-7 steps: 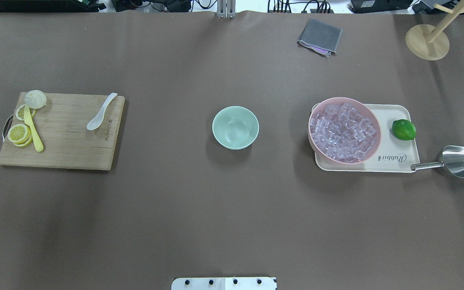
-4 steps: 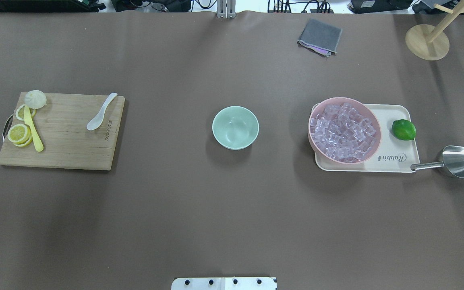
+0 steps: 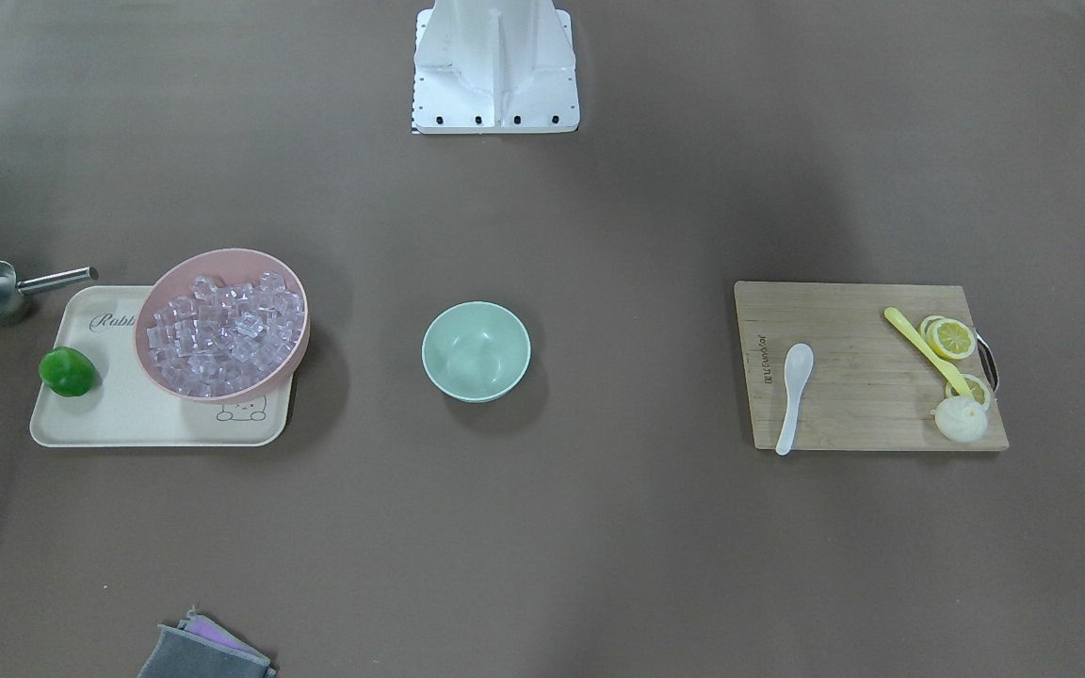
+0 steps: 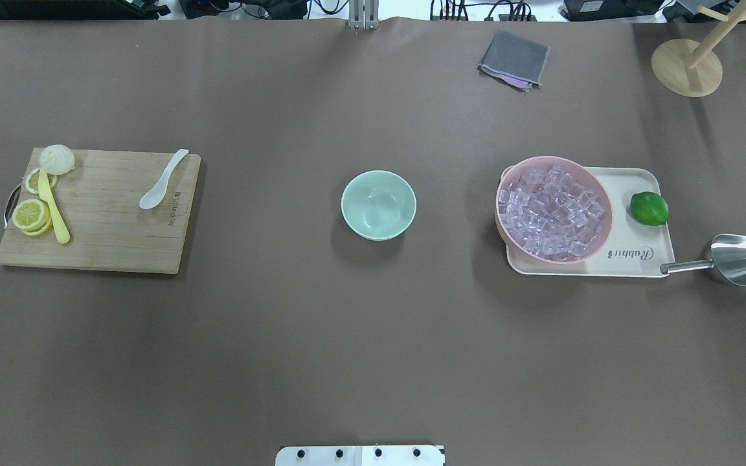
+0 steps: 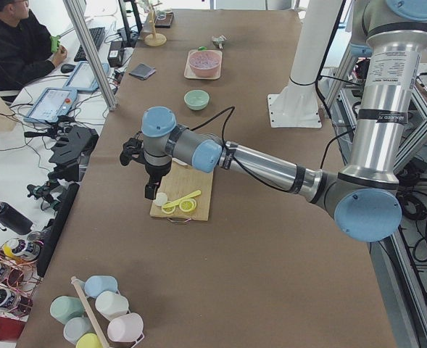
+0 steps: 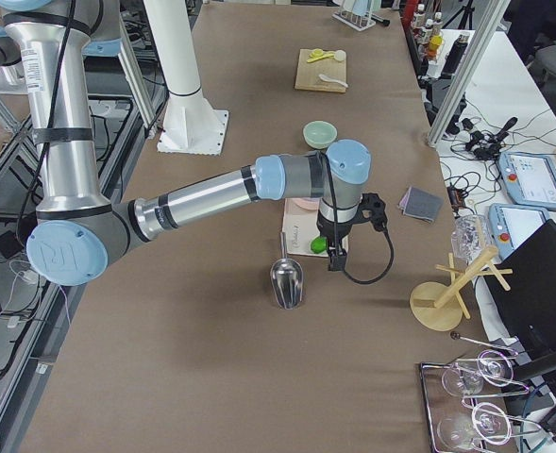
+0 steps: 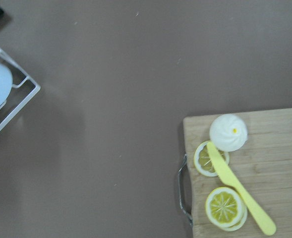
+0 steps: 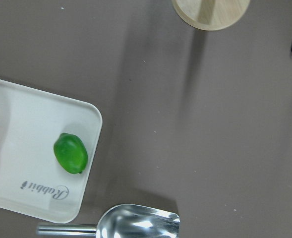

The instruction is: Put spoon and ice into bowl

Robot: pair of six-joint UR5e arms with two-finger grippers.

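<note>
bowl [image 4: 378, 204] mid-table (seemingly empty), spoon [image 4: 163, 179] left

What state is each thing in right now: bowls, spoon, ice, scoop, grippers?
green bowl, upright and empty
spoon, lying on the cutting board
ice, heaped in the pink bowl
pink bowl, full, on the tray
scoop, empty, beside the tray
left gripper, open or shut unclear
right gripper, open or shut unclear

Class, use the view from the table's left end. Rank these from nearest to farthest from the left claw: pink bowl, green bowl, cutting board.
1. Cutting board, at the near end, by the left claw.
2. Green bowl, mid-table.
3. Pink bowl, towards the far end.
</note>
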